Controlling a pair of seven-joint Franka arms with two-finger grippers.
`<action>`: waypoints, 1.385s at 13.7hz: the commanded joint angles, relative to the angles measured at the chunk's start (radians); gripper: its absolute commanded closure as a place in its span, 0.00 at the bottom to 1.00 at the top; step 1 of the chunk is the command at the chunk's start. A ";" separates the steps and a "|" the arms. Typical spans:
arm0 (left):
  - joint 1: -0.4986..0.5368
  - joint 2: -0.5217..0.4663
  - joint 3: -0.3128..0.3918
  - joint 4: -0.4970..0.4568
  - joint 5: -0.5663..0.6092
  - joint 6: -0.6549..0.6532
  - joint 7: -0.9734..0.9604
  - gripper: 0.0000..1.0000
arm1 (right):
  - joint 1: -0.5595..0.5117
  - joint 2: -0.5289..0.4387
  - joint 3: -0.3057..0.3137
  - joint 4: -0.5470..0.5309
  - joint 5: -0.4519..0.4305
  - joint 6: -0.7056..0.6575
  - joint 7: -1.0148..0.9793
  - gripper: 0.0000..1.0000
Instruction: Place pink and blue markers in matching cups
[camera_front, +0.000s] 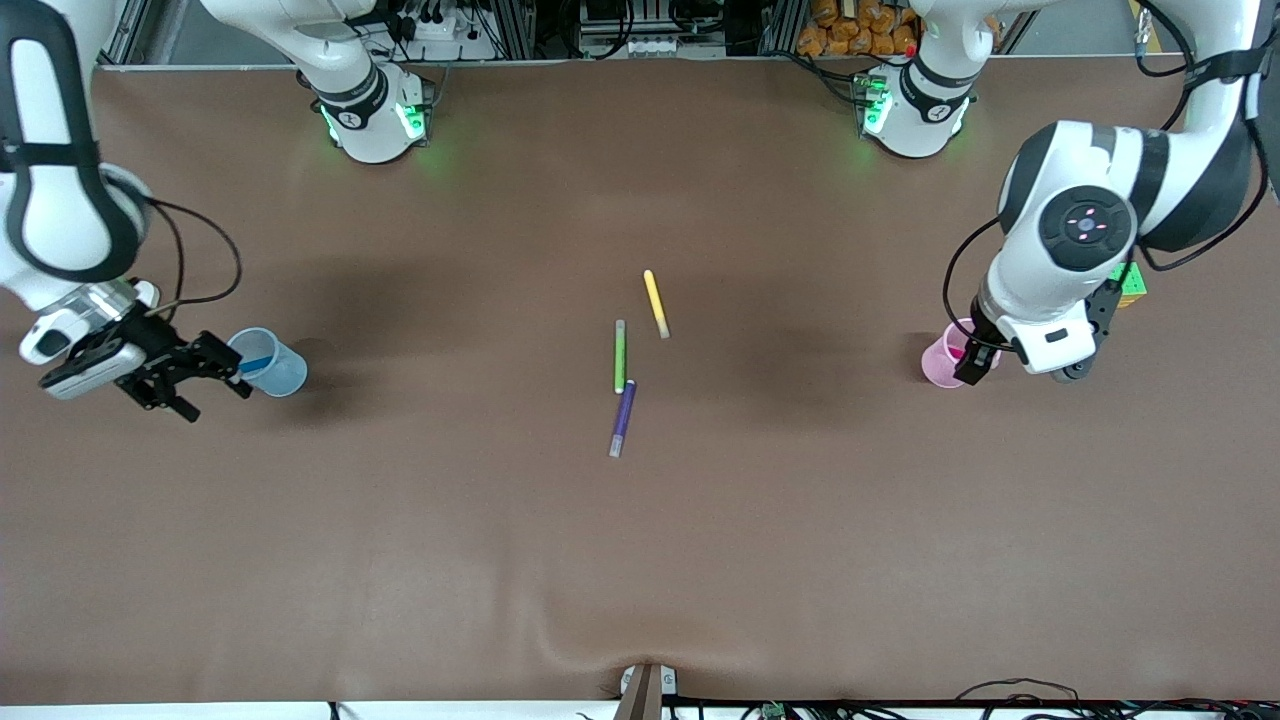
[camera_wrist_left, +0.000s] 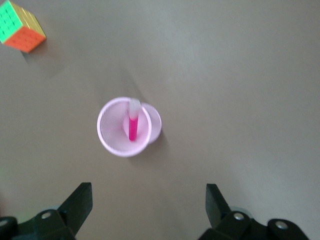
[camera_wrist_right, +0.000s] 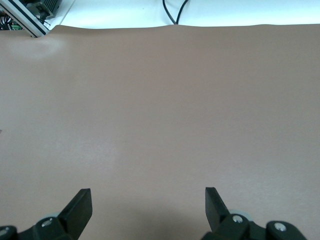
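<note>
The pale pink cup (camera_front: 935, 368) stands at the left arm's end of the table. In the left wrist view the cup (camera_wrist_left: 107, 135) holds the pink marker (camera_wrist_left: 133, 129), which stands upright inside it with its pale end up. My left gripper (camera_front: 1018, 378) (camera_wrist_left: 149, 200) is open and empty, up over the table beside this cup. The pale blue cup (camera_front: 285, 372) stands at the right arm's end with the blue marker (camera_front: 256, 364) inside it. My right gripper (camera_front: 218, 403) (camera_wrist_right: 148, 200) is open and empty, beside the blue cup over bare table.
A yellow marker (camera_front: 656, 303), a green marker (camera_front: 620, 356) and a purple marker (camera_front: 623, 417) lie mid-table. A colour cube (camera_front: 1130, 285) (camera_wrist_left: 21, 27) sits near the pink cup, farther from the front camera.
</note>
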 joint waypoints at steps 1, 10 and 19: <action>0.011 0.003 -0.004 0.114 -0.078 -0.101 0.107 0.00 | -0.042 0.046 0.007 0.125 -0.125 -0.103 0.130 0.00; -0.049 0.035 -0.026 0.290 -0.087 -0.127 0.414 0.00 | -0.008 0.084 0.011 0.537 -0.551 -0.645 0.827 0.00; -0.036 -0.095 0.089 0.370 -0.093 -0.276 1.058 0.00 | 0.153 0.093 0.016 0.763 -0.829 -0.798 1.149 0.00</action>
